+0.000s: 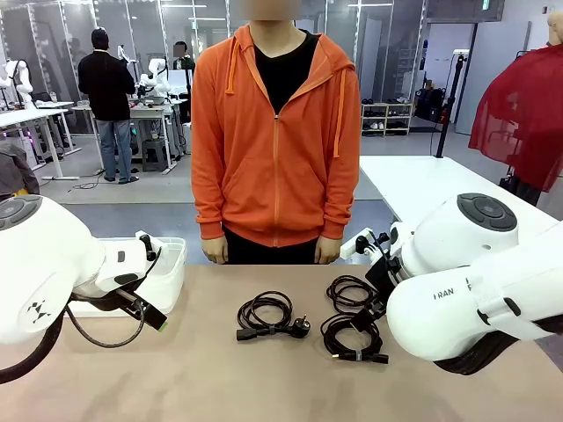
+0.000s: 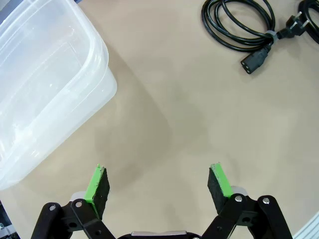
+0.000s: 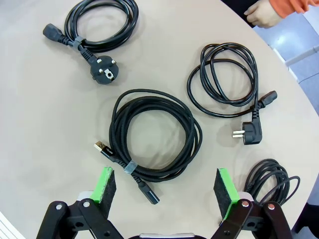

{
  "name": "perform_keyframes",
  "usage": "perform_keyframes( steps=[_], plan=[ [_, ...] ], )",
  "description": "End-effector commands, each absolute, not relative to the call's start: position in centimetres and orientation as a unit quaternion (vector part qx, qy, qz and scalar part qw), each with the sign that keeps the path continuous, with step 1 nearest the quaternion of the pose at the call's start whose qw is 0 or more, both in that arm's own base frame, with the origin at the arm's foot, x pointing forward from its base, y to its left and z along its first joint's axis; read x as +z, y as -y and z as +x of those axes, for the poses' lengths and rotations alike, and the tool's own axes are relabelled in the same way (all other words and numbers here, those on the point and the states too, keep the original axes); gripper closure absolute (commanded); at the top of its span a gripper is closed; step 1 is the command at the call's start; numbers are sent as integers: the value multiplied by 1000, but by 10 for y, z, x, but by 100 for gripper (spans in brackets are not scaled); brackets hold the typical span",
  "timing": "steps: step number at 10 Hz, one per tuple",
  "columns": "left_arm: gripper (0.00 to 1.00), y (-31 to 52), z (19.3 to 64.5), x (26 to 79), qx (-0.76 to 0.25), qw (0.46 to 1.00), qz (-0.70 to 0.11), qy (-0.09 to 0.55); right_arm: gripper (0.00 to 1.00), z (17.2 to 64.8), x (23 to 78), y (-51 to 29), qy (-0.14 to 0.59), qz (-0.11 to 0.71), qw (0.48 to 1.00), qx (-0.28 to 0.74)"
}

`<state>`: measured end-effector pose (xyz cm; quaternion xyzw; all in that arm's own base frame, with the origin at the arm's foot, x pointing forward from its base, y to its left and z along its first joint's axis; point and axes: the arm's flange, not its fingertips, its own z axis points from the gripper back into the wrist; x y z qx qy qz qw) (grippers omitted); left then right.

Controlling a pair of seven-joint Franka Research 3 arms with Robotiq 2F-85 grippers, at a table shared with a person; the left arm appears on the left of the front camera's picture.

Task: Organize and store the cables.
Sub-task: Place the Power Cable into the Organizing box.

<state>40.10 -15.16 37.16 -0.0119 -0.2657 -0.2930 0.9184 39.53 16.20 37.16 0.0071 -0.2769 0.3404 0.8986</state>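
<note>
Hovering with jaws apart, right claw (image 3: 163, 173) over 4 coiled cables (image 3: 119, 127), left claw (image 2: 158, 168) spread beside clear bin (image 2: 50, 84)

A black power cord (image 3: 76, 43) lies flat in a neat coil, cinched by a grey band, its round two-pin plug and socket end poking out opposite ways. Near it a braided cable (image 3: 130, 167) forms a wider ring, also grey-banded, with a gold USB tip. Just beside that lies a looser cord (image 3: 251, 130) with an angled plug, and a thinner bundle (image 3: 264, 172) sits close by
</note>
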Motion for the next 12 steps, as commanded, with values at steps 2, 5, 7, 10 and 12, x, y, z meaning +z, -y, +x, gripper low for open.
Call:
perform_keyframes(
  steps=[2, 5, 7, 10, 12],
  plan=[
    [0, 151, 401, 372, -293, 919, -12, 266, 0, 395, 371, -164, 277, 12, 901, 335],
    [0, 145, 397, 404, -317, 904, -12, 288, 0, 392, 404, -155, 279, -11, 900, 335],
    [0, 138, 384, 445, -338, 896, -64, 281, 0, 382, 466, -147, 272, 9, 899, 345],
    [0, 134, 348, 527, -355, 888, -56, 286, 0, 364, 554, -140, 263, 10, 900, 347],
    [0, 131, 323, 576, -378, 873, -59, 304, 0, 353, 600, -128, 259, -10, 899, 352]
  ],
)
